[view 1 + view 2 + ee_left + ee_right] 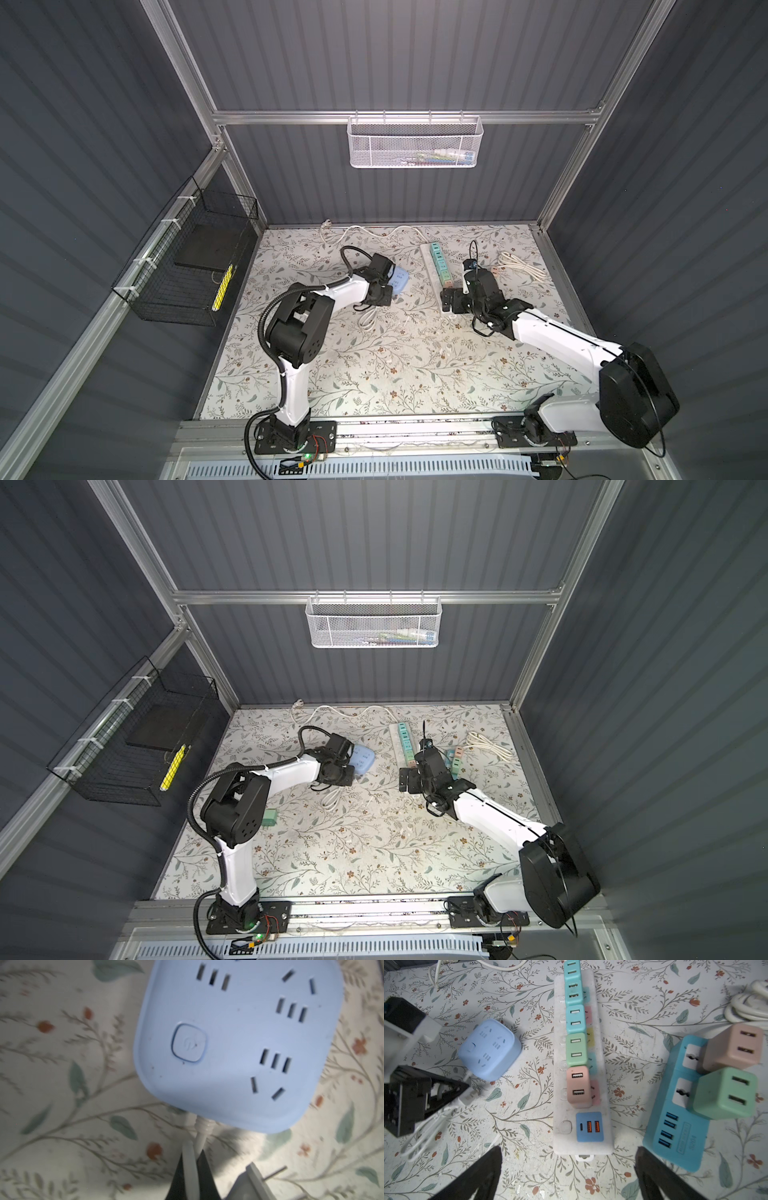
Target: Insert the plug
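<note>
Currently the left gripper (pixel 192 1165) is clamping nearly shut on the white cord (pixel 188 1151) at the bottom centre of the left wrist view. The plug (pixel 256 1178) is sitting just to the right of the gripper tips at the bottom edge of that frame, with one metal prong (pixel 276 1172) pointing up and to the right. Whether the gripper is also touching the plug body cannot be told. The blue cube socket (pixel 239 1043) is filling the upper right of that frame. It is lying on the floral bench (pixel 62 1105) with its slots facing the camera.

The right gripper (pixel 568 1148) is standing wide open and holding nothing. It is hovering over the near end of the white power strip (pixel 604 1105) at the bottom centre of the right wrist view.

The step in hand appears to be moving the blue cube socket by its cord; which socket the plug is meant for is not shown. A grip on the cord alone is probably leaving the plug free to swing. When the plug is later inserted, the left arm should therefore be moving slowly, squaring the prongs to the slots before pressing, and pushing straight along the prong axis. The open right gripper is well placed for bracing the socket body, which looks light and likely to slide.
</note>
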Motion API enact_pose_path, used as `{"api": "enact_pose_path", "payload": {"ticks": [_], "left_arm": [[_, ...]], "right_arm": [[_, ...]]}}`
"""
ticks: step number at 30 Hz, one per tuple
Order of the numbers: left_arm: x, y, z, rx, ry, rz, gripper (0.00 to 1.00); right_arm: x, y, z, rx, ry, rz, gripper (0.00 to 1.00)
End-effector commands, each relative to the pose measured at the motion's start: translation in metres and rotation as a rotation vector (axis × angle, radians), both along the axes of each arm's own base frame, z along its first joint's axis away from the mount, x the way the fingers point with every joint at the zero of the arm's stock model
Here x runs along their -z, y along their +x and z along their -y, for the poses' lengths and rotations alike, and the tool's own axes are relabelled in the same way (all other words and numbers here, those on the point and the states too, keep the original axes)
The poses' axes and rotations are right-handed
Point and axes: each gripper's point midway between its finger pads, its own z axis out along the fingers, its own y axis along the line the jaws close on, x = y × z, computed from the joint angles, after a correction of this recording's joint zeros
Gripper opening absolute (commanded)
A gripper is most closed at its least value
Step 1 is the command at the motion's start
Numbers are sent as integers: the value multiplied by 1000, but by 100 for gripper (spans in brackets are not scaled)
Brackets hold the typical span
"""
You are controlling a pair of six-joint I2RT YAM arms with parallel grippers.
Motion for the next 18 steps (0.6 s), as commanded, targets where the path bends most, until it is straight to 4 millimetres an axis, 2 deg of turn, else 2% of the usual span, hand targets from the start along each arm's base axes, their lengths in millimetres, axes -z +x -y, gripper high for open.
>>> {"api": "enact_pose_path", "payload": {"ticks": [1,3,7,10,12,13,14,16,17,18], "left_arm": [[8,-43,8,110,56,-53,0],[9,-65,12,169,85,-55,0],[10,-93,1,215,121,-78,0],[6,-100,-13,219,176,-70,0],[4,-96,-29,188,255,-48,6],[3,-94,-35,170,285,-39,16],[2,-91,-40,153,312,-29,34],[-1,-87,-43,144,335,-13,58],[-2,-85,-44,139,345,-7,66],[-4,-83,-43,144,350,-1,68]], "right_arm": [[-5,-1,3,14,-3,18,99],[-6,-1,4,16,-9,21,99],[-10,-2,5,19,-2,32,99],[-10,-3,4,16,5,31,99],[-10,-3,3,11,8,29,99],[-10,-3,3,12,8,29,99],[-10,-3,3,12,7,29,99],[-11,-4,4,12,9,30,99],[-12,-4,4,11,11,32,99],[-13,-4,4,12,12,36,99]]}}
